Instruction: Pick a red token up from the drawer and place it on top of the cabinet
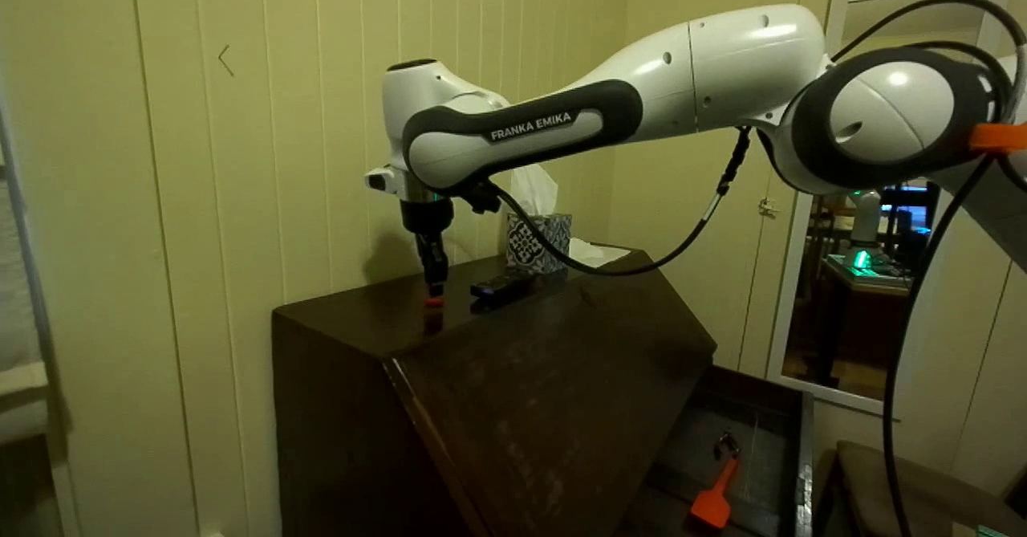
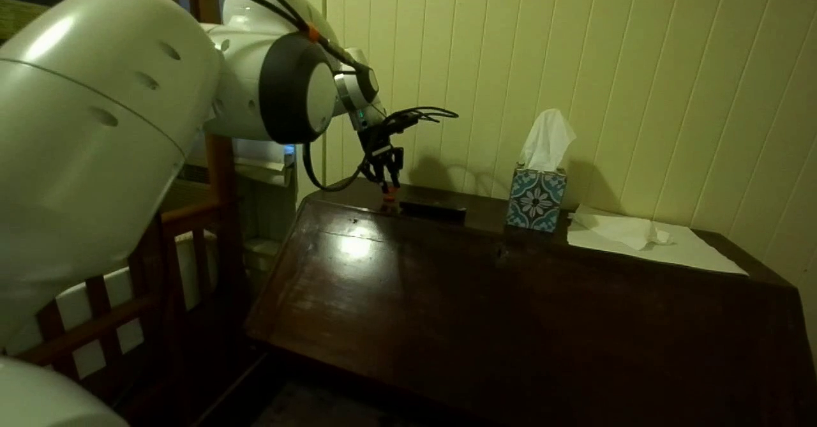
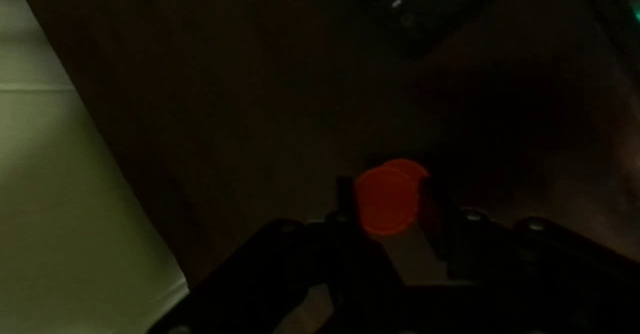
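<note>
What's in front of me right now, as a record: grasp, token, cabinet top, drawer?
grasp: hand appears closed on a red token
token height: low over the top of the cabinet; contact unclear
wrist view: just one red token, between the fingers
also on top: black remote control, patterned tissue box, white paper sheet
storage: drawer open, orange spatula-shaped tool inside

cabinet top (image 1: 345, 314): one side tight, one free
remote (image 1: 501, 285) just beside gripper (image 1: 435, 290), tissue box (image 1: 537, 242) beyond, wall (image 1: 345, 144) behind; bare wood away from remote passable.
</note>
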